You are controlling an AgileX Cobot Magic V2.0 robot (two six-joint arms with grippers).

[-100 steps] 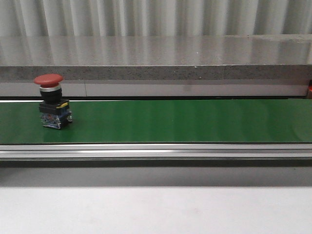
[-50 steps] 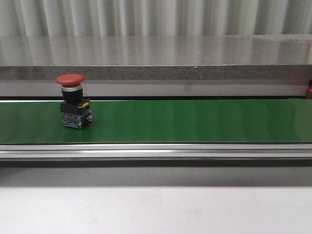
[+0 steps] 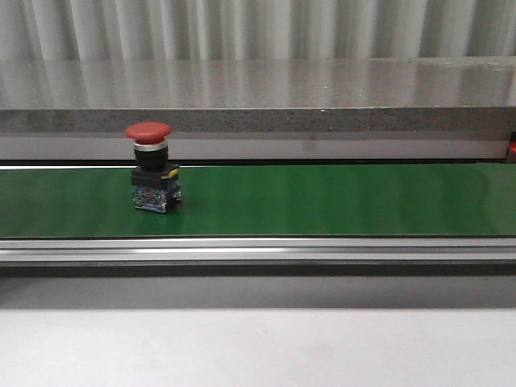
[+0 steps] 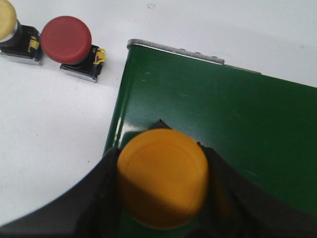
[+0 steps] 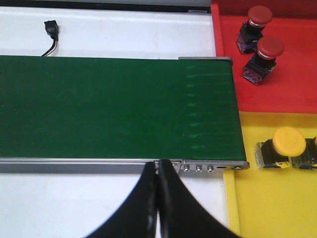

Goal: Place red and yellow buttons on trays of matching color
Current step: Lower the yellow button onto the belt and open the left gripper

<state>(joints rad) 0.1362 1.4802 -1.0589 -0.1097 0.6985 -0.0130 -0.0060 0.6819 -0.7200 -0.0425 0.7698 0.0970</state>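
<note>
Front view showed a red button point(image 3: 151, 173) standing upright on the green conveyor belt point(image 3: 322, 201). Across the last second it had ridden from near the nine o'clock edge of that view towards the middle, carried along towards three o'clock. That suggested the belt was running and would bring it to the far end, where the trays waited.

In the left wrist view the left gripper point(image 4: 161, 186) pinched a yellow button point(image 4: 162, 184) by its cap, holding it above the near corner of the belt; a spare red button point(image 4: 67, 40) and part of another yellow one point(image 4: 6, 20) sat on the white table point(image 4: 49, 129) beyond.

In the right wrist view the right gripper point(image 5: 157, 198) had its fingers pressed together, empty, hovering over the belt's edge. The red tray point(image 5: 297, 79) already held two red buttons, and the yellow tray point(image 5: 262, 198) held one yellow button, with part of a second showing at the frame edge.

My judgement: the right arm would need to open before the moving button arrived.
</note>
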